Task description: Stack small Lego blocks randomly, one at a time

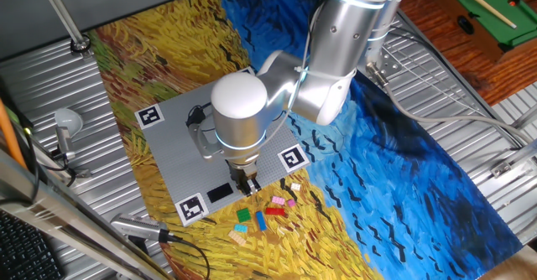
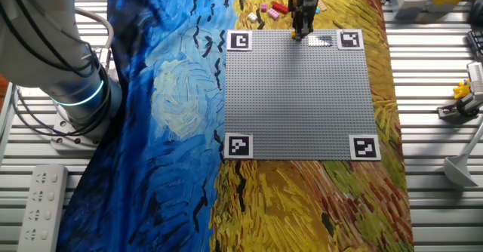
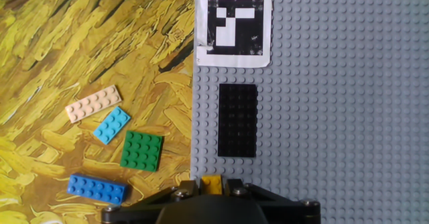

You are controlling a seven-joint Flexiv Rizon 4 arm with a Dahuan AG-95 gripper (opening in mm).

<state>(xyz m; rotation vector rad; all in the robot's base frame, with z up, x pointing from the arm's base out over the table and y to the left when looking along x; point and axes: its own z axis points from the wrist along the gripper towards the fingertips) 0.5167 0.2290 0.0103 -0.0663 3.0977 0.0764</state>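
Note:
My gripper point(image 3: 212, 185) is shut on a small yellow Lego block point(image 3: 212, 182) and holds it at the near edge of the grey baseplate point(image 3: 335, 83), just below a black plate point(image 3: 238, 120) fixed on it. In the fixed views the gripper point(image 1: 246, 184) point(image 2: 302, 30) hangs over the baseplate's edge by the loose blocks. Loose on the cloth lie a tan block point(image 3: 93, 104), a teal block point(image 3: 111, 125), a green block point(image 3: 142, 150) and a blue block point(image 3: 97, 189). Red and pink blocks point(image 1: 279, 204) lie beside them.
Black-and-white marker tags point(image 3: 232, 28) sit at the baseplate's corners. The painted cloth point(image 1: 403, 163) covers the table. A white power strip point(image 2: 41, 203) and metal fixtures point(image 1: 67, 129) lie at the table's sides.

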